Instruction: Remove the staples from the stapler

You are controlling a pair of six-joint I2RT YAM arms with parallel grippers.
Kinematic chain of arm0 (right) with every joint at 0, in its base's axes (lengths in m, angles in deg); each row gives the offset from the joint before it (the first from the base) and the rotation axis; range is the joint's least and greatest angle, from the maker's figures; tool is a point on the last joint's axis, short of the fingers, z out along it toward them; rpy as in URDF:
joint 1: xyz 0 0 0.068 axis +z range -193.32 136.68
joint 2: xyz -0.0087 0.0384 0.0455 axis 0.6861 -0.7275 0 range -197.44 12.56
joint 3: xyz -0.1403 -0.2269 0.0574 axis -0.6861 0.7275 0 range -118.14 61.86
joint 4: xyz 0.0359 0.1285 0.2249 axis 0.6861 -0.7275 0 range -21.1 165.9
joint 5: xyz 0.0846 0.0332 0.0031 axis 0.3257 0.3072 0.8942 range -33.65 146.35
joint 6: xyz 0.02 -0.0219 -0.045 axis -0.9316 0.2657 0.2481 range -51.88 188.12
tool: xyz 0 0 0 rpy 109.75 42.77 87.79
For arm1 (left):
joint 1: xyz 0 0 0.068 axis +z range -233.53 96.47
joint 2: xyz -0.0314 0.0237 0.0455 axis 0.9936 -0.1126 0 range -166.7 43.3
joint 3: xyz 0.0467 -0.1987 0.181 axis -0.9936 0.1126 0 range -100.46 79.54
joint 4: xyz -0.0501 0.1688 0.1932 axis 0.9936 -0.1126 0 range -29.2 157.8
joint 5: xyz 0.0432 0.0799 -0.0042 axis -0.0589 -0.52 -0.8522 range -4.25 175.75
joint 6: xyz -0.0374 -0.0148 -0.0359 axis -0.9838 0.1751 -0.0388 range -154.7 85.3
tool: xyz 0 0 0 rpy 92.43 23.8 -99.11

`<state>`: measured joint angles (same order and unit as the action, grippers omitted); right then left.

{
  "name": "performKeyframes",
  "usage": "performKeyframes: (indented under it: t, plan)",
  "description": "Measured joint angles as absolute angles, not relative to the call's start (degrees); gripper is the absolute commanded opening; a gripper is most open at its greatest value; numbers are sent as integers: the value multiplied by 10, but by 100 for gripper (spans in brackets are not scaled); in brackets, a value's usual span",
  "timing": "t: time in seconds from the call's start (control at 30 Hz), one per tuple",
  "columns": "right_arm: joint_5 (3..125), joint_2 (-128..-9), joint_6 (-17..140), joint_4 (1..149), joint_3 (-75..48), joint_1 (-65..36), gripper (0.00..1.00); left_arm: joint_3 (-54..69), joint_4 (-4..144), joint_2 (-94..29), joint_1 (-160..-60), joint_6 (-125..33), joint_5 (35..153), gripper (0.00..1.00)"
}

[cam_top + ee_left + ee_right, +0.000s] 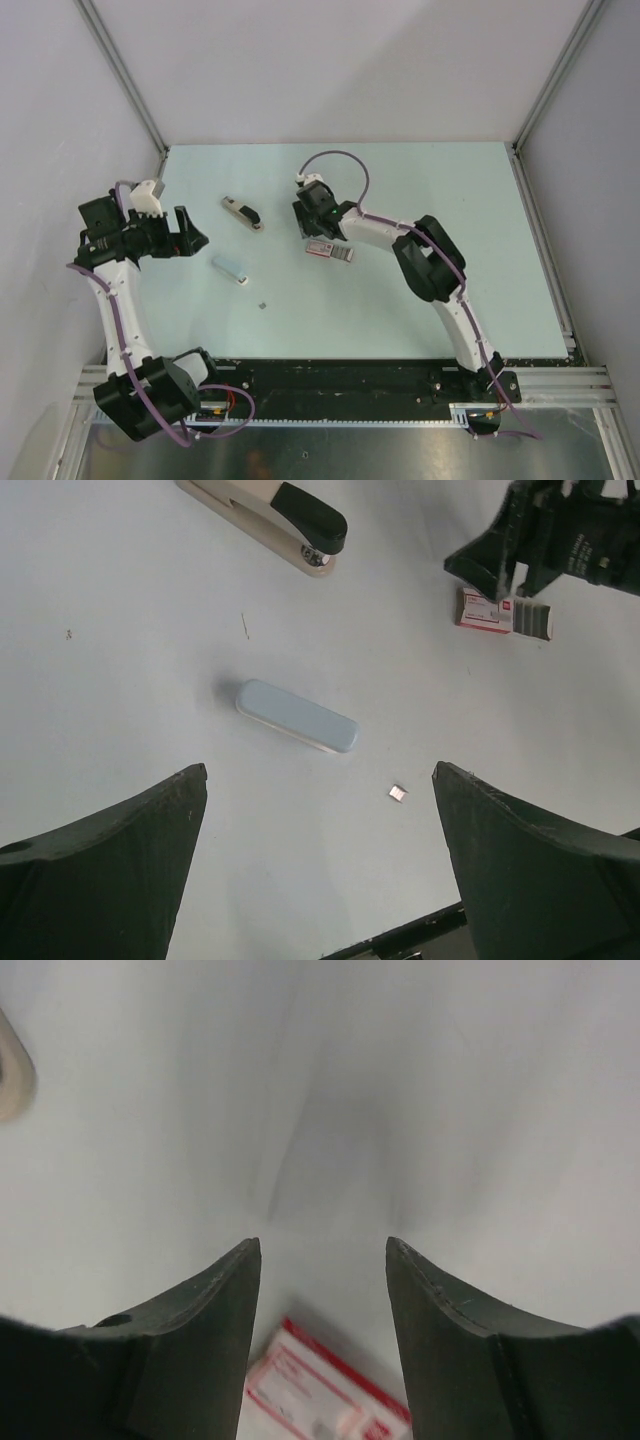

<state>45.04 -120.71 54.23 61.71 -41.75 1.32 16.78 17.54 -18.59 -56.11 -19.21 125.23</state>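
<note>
Two grippers hold nothing: left gripper (320, 780) spread wide, right gripper (322, 1250) part-spread above the red-and-white box (328, 250), centre of the top view. The stapler (244, 213) lies left of it; pin its base before you lift its top.

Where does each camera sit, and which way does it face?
Top external: above and behind the bases, facing down at the table; both arms show.
Left wrist: faces down across the table past the open left gripper at the stapler.
Right wrist: low, facing down through the open right gripper.
Shared: the red-white box appears in all three.
</note>
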Motion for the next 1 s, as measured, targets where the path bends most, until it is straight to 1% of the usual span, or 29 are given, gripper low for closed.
performKeyframes:
  t: [0.13, 0.23, 0.5, 1.0]
  plan:
    - [433, -1146, 522, 622, -325, 12, 57, 169, 176, -186, -561, -191, 1255, 99]
    - [429, -1133, 511, 630, -294, 12, 56, 170, 175, -186, -561, -191, 1255, 99]
    - [408, -1116, 493, 636, -265, 19, 45, 170, 175, -166, -561, -187, 1255, 99]
    - [320, -1062, 441, 620, -185, 73, 44, 170, 175, -139, -561, -182, 1255, 99]
